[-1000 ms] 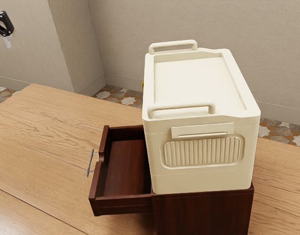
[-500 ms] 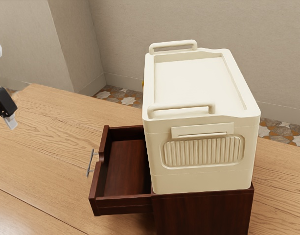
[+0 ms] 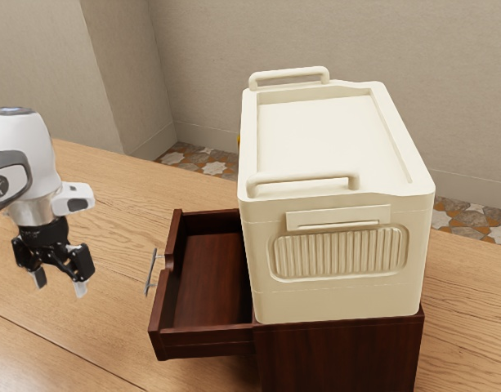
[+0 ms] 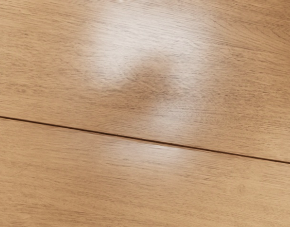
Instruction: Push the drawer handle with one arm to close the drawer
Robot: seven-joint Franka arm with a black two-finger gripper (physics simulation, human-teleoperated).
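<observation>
The white arm [image 3: 33, 155] comes in at the exterior view's left, and its black hand [image 3: 60, 284] hangs with the fingertips pointing down. The hand is open, its two fingers standing apart. It is on the handle side of the drawer [image 3: 162, 312], apart from the metal handle [image 3: 150, 273], which lies to its right in the exterior view.

The drawer is pulled out of the dark red-brown cabinet [image 3: 340, 351] toward the exterior view's left, so its inside can be seen from above. The handle is a thin bar fixed to the drawer's outer front, clear of the panel except at its mounts. A big cream box [image 3: 336, 139] sits on top of the cabinet, with one rounded rail at its near end, another at its far end, and a ribbed panel on its near face. The wooden surface [image 3: 87, 188] spreads around the cabinet, and beyond it are the patterned floor tiles [image 3: 205, 155] and the beige wall [image 3: 315, 33].

In the wrist view, a dark seam [image 4: 154, 141] runs slantwise across the surface, beside pale glare and a soft brown patch [image 4: 149, 80] that may be a shadow or reflection.
</observation>
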